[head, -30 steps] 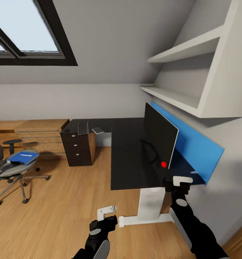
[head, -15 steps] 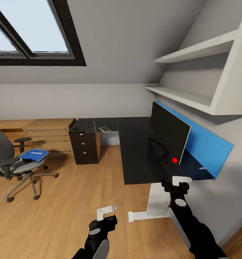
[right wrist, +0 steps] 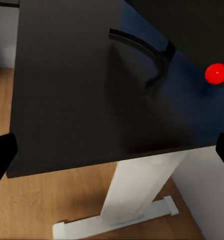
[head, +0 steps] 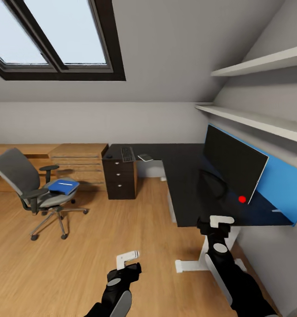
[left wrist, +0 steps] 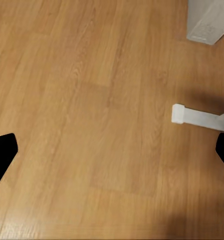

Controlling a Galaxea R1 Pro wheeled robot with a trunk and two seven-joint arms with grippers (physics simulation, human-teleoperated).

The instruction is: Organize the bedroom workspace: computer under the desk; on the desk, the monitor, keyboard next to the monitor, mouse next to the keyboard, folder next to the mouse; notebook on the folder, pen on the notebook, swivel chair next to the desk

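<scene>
The black L-shaped desk (head: 183,180) runs along the right wall, and the dark monitor (head: 234,163) stands on it with a red dot (head: 242,199) at its lower corner. At the desk's far end lie the keyboard (head: 127,153), a small dark mouse (head: 108,156) and a pale flat item (head: 145,157). On the grey swivel chair (head: 23,174) at the left rests the blue folder (head: 64,186) with a white pen (head: 64,183) on it. My left gripper (head: 127,259) hangs open over the floor. My right gripper (head: 221,221) is open at the desk's near edge (right wrist: 67,90).
A dark drawer unit (head: 120,178) sits under the desk's far end, with a low wooden cabinet (head: 78,165) beside it. White shelves (head: 254,119) jut out above the monitor. The desk's white leg (right wrist: 136,195) and foot (left wrist: 196,116) stand on the wooden floor.
The whole view has swung left, so the desk and monitor sit further right and the chair has come fully into view. Both arms hold the same pose.
</scene>
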